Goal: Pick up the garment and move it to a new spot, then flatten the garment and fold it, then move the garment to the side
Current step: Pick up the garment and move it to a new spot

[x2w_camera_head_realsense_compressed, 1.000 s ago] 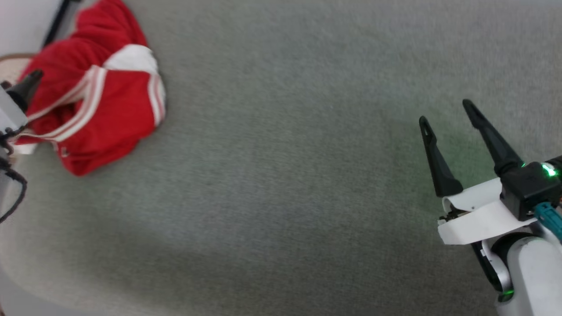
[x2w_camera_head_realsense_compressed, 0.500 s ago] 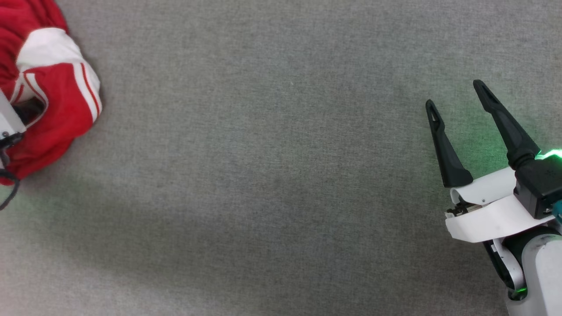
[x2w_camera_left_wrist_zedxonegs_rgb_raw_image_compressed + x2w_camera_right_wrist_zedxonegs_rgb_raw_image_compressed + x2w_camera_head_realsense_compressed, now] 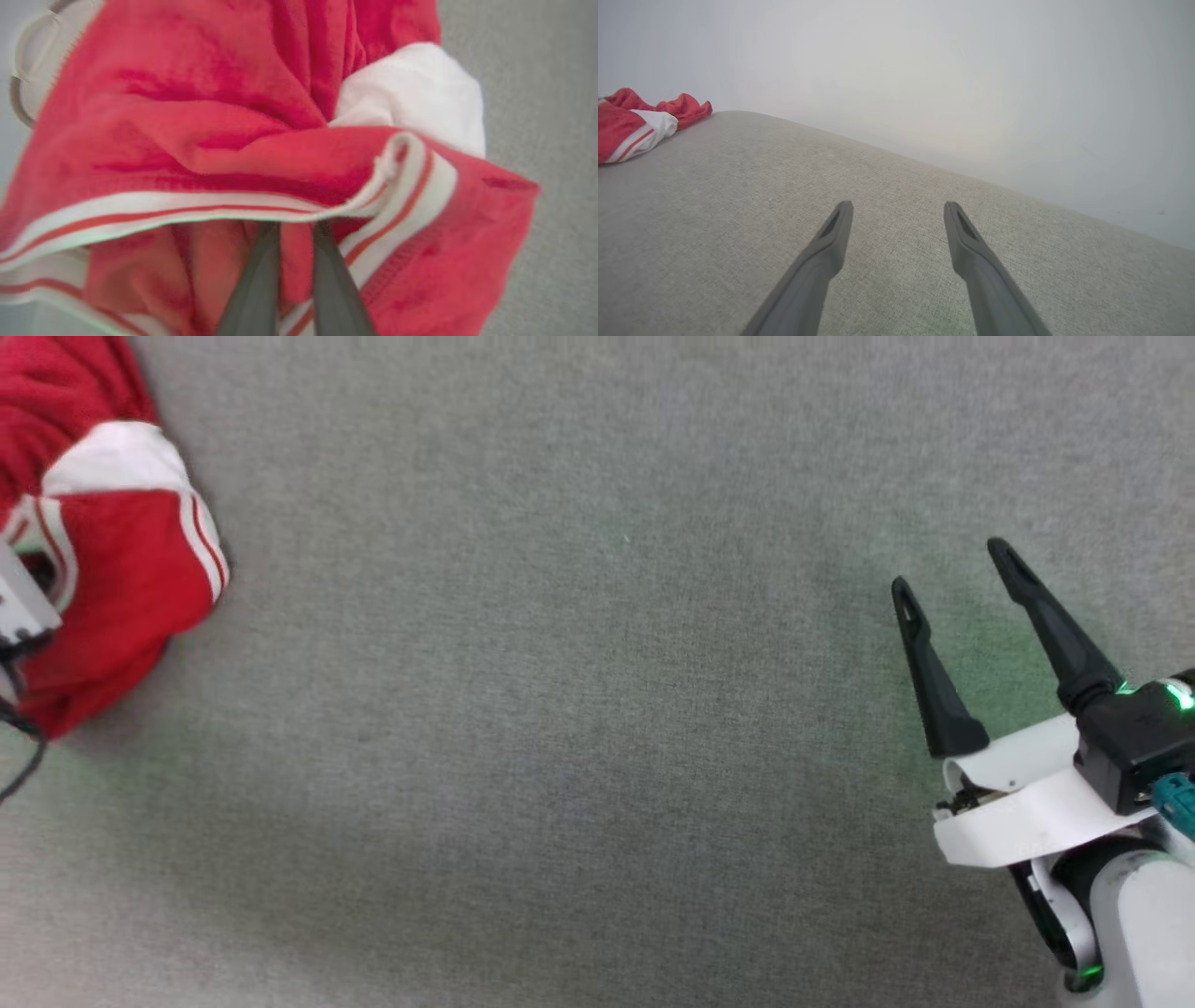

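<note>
Left wrist view: my left gripper (image 3: pixel 295 226) just closed, nearly shut, pinching garment (image 3: pixel 233 154) fold at 6 o'clock. Pick-up can start. My right gripper (image 3: pixel 948 564) wide open, empty.

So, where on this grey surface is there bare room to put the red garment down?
The wide middle of the grey surface is bare, from the garment at the left edge to the right end effector at the lower right. It is crowded at the far left, where the left end effector pinches the bunched garment.
</note>
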